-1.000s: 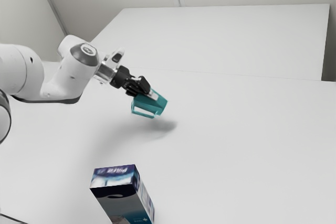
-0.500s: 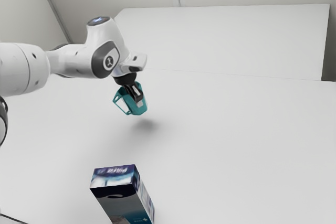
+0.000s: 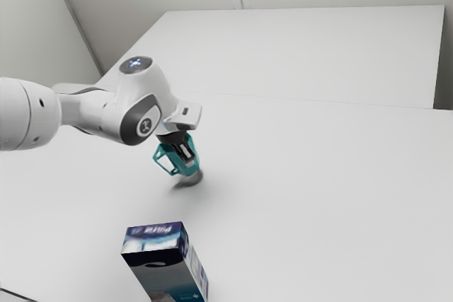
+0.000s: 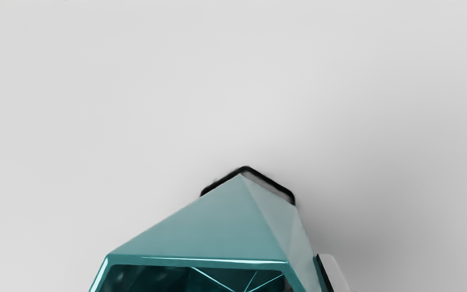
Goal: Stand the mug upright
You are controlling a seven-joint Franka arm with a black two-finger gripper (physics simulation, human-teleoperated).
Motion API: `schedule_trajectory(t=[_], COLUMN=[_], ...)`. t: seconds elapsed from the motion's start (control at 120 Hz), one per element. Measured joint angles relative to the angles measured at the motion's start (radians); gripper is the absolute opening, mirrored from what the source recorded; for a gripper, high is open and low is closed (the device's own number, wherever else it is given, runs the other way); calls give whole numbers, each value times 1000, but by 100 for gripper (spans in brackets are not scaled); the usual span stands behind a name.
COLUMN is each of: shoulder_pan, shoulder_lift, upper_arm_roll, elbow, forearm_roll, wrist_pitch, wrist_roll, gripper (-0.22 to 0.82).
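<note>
With both jaws, gripping the mug [image 4: 217, 229] mouth-up, slightly tilted, low at the worktop [image 3: 318, 196]; seemingly leaving only settling and releasing.

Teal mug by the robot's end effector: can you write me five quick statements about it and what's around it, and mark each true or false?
1. The end effector is shut on the teal mug. True.
2. The mug's handle points toward the exterior view's right. False: it points toward that view's left.
3. The mug's open end faces away from the robot's hand. False: it faces the hand, and the wrist view looks into it.
4. There is printing on the top of the blue-and-white box. True.
5. The box touches the mug. False: bare white table lies between them.
</note>
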Motion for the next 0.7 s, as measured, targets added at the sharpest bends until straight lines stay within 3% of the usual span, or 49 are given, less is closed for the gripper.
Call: schedule_trajectory(t=[0.533, 0.7], shoulder_pan=[4, 5], shoulder_lift=[62, 61], upper_arm_roll=[0, -1], elbow=[-1, 0], forearm_roll=[1, -9], wrist_pitch=[57, 57], wrist_roll=[-51, -50], gripper=[-17, 4])
